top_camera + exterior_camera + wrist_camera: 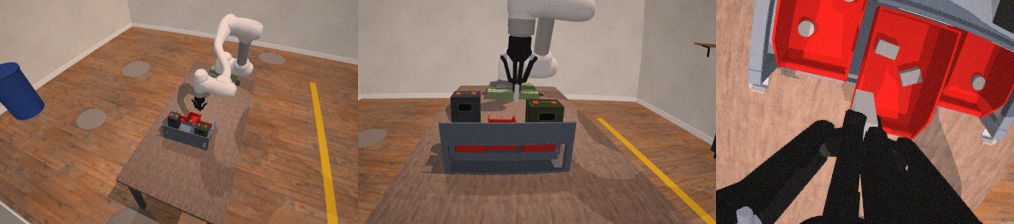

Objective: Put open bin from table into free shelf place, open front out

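A grey shelf (pixel 188 132) stands across the table and holds a row of three red open bins. In the wrist view the middle bin (pixel 905 76) holds two small grey parts and reaches farther out at the front than the left bin (pixel 816 32) and the right bin (pixel 978 83). Its front rim shows in the exterior view (pixel 502 119) and its body in the top view (pixel 191 118). My gripper (pixel 516 96) is shut on nothing. It hangs above the middle bin's front edge, apart from it, and shows in both other views (pixel 199 109) (pixel 864 125).
A black box (pixel 465 106) and a dark green box (pixel 544 110) stand on the shelf's top board, left and right of the middle bin. The robot's green base plate (pixel 513 91) lies behind. A blue barrel (pixel 17 91) stands on the floor far left.
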Controlling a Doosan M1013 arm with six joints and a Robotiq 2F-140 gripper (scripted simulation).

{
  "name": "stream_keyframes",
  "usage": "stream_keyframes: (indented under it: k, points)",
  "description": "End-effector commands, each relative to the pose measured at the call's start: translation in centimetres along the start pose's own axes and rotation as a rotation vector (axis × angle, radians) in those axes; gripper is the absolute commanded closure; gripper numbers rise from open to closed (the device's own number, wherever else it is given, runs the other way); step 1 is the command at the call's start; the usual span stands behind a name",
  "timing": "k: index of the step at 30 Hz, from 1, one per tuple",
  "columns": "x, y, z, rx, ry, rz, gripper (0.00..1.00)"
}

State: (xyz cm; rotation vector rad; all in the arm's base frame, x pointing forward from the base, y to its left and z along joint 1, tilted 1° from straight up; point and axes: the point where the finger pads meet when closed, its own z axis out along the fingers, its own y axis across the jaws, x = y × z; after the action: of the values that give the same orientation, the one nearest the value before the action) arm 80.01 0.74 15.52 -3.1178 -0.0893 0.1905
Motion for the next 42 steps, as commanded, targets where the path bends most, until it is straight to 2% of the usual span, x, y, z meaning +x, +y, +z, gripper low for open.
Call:
stream_keyframes:
  k: [1, 28, 31, 35, 37, 39, 42]
  points:
    - [0.0, 0.0, 0.0, 0.0, 0.0, 0.0, 1.0]
    - [-0.1, 0.1, 0.0, 0.0, 0.001, -0.014, 1.0]
    - [-0.6, 0.3, 0.2, 0.001, 0.008, -0.091, 1.0]
    - [-2.2, 1.1, 0.6, -0.001, 0.026, -0.303, 1.0]
    - [-2.2, 1.1, 0.6, -0.001, 0.026, -0.303, 1.0]
    - [-3.2, 1.6, 0.9, -0.005, 0.039, -0.45, 1.0]
    - [-4.1, 2.0, 1.1, -0.01, 0.048, -0.565, 1.0]
